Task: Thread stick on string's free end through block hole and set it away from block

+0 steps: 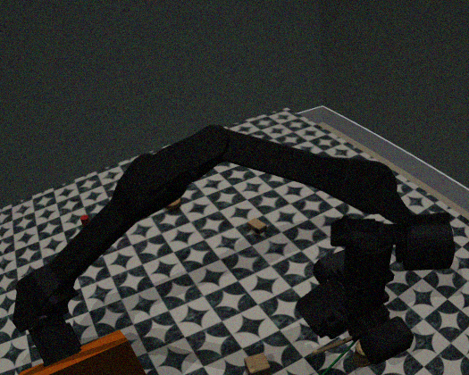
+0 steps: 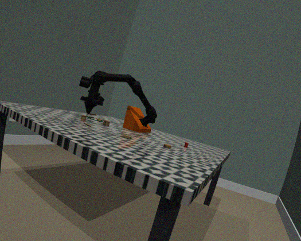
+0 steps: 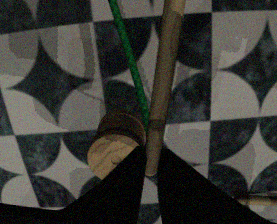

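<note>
My gripper (image 1: 354, 336) (image 2: 88, 113) (image 3: 150, 156) is shut on the wooden stick (image 1: 332, 345) (image 3: 166, 60), near its string end, low over the table. The stick's other end runs off the top of the wrist view. The green string (image 1: 339, 359) (image 3: 127, 55) meets the stick just ahead of the fingers. A squared wooden block (image 1: 256, 363) (image 2: 106, 123) stands on the table; the stick's free tip is short of it in the top view. Its hole cannot be made out. The round button cannot be told for sure.
A short wooden cylinder (image 2: 83, 117) (image 3: 114, 156) stands close beside the fingers. A loose thin stick (image 2: 88, 124) (image 3: 264, 201) lies nearby. A small flat wooden piece (image 1: 257, 226), a round wooden piece (image 1: 173, 204) and a red cylinder (image 1: 85, 220) lie farther off. An orange wedge (image 2: 133, 119) stands by the arm's base.
</note>
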`<state>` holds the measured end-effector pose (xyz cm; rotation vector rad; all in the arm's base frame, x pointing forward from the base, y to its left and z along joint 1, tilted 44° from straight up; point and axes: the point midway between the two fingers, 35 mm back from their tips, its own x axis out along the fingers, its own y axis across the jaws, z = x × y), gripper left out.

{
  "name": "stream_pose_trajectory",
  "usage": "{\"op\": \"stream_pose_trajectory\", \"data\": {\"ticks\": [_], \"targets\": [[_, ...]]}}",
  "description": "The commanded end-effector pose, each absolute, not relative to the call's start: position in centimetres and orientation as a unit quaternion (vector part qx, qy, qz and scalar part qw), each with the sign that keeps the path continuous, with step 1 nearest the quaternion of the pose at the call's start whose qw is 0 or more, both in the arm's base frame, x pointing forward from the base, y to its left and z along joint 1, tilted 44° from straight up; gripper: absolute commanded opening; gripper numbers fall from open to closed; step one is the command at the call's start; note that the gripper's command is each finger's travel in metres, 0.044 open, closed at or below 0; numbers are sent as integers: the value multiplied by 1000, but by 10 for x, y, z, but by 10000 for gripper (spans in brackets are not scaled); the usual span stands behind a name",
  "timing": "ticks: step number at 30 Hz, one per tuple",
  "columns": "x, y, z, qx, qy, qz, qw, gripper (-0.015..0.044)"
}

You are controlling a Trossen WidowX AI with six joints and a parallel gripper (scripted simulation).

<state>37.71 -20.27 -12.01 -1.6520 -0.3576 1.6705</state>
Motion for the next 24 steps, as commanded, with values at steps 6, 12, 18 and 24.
{"op": "stream_pose_trajectory", "data": {"ticks": [6,12,18,24], "targets": [[378,-189,-122,-643,-141,652,377,0],[378,-182,-123,-643,-141,652,377,0],[377,-174,-124,-643,-141,652,377,0],[376,-167,-125,-642,-141,652,377,0]]}}
